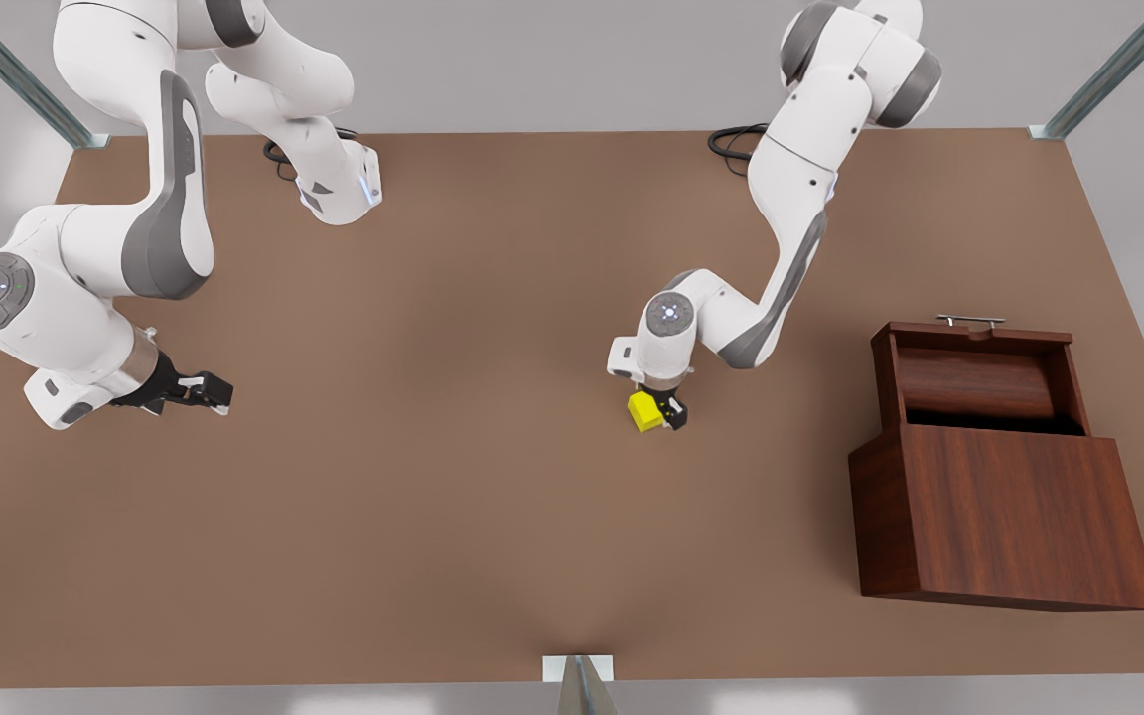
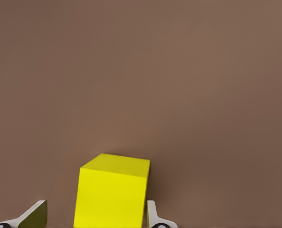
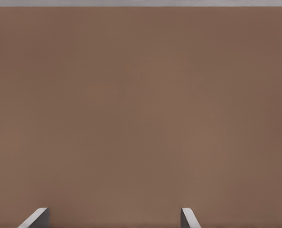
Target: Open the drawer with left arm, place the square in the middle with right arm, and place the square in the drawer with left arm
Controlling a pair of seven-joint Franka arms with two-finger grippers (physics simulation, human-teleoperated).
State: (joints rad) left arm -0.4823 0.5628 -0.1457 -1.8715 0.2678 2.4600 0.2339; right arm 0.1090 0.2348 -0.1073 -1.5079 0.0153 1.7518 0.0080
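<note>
Left gripper [image 1: 669,410]: it is low over the middle of the table [image 1: 433,497], at the end of the arm on the front view's right. Its fingers stand on both sides of the square. In the left wrist view one fingertip [image 2: 152,214] is just beside the cube's face and the other fingertip [image 2: 34,214] is apart from it, so the jaws are released, not clenched on the cube.

Square [image 1: 644,410]: a small yellow cube at the middle of the table, between the left gripper's fingers. The wrist and the fingers hide part of it in the front view, and its lower part is cut off at the edge of the left wrist view [image 2: 112,192]. I cannot tell if it rests on the table or is a little above it.

Drawer [image 1: 979,382]: pulled out from the cabinet [image 1: 1004,516], at the front view's right, well apart from the square. Its silver handle [image 1: 969,320] is on the far end. The inside is dark and partly in shadow.

Right gripper [image 1: 197,390]: it waits at the front view's left, above bare table. In the right wrist view the two fingertips [image 3: 36,217] are well apart with nothing between them, so the jaws are released.
</note>
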